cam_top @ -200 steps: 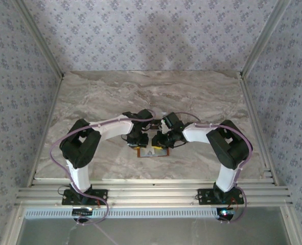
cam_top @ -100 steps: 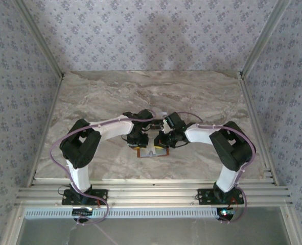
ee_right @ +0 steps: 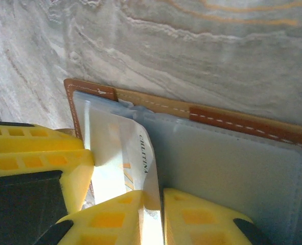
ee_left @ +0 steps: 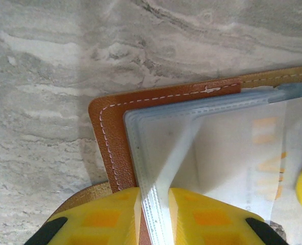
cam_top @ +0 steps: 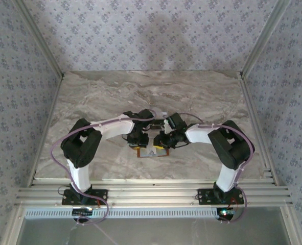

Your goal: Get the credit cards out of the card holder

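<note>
The card holder [cam_top: 153, 151], orange-brown leather with a grey-blue lining [ee_right: 232, 168], lies open on the marble between both arms. My left gripper [ee_left: 153, 214] is part open over the raised edge of its pale inner pocket [ee_left: 161, 153], and the brown cover [ee_left: 110, 143] lies flat beneath. My right gripper [ee_right: 153, 214] is part open around the edge of a pale credit card [ee_right: 125, 153] with orange marks and dark lettering, which stands partly up out of the left pocket. The same credit card [ee_left: 265, 153] shows through the pocket in the left wrist view. Any other cards are hidden.
The two grippers [cam_top: 139, 138] [cam_top: 163, 139] work almost touching over the holder. A left yellow finger [ee_right: 38, 153] sits close beside the card. The marble table [cam_top: 151, 97] stretches back to patterned walls, with a metal rail [cam_top: 151, 191] at the near edge.
The right gripper has shifted slightly over the holder but not yet closed on the card's edge. The left arm and the holder have stayed where they were.
</note>
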Robot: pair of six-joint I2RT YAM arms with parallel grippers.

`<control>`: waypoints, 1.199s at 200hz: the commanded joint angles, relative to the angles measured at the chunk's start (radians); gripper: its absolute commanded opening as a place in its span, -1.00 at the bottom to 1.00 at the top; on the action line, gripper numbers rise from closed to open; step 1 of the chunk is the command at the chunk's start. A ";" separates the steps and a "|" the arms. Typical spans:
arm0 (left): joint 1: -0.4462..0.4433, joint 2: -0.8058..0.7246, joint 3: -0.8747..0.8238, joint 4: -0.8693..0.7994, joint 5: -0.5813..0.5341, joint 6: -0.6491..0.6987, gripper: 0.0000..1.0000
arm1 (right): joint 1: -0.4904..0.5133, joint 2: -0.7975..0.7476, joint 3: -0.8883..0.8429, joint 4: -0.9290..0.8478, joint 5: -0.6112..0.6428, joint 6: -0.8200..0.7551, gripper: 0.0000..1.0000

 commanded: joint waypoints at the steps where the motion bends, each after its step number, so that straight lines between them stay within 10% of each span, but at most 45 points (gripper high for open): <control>1: -0.014 0.051 -0.009 -0.052 -0.010 0.018 -0.55 | 0.001 0.042 -0.017 0.004 0.002 0.018 -0.61; 165: -0.015 -0.038 -0.001 -0.053 0.007 0.011 -0.54 | -0.050 -0.228 0.071 -0.353 0.184 -0.223 -1.00; 240: 0.011 -0.124 0.016 -0.045 -0.010 0.007 -0.53 | -0.066 -0.261 0.206 -0.550 0.233 -0.637 -1.00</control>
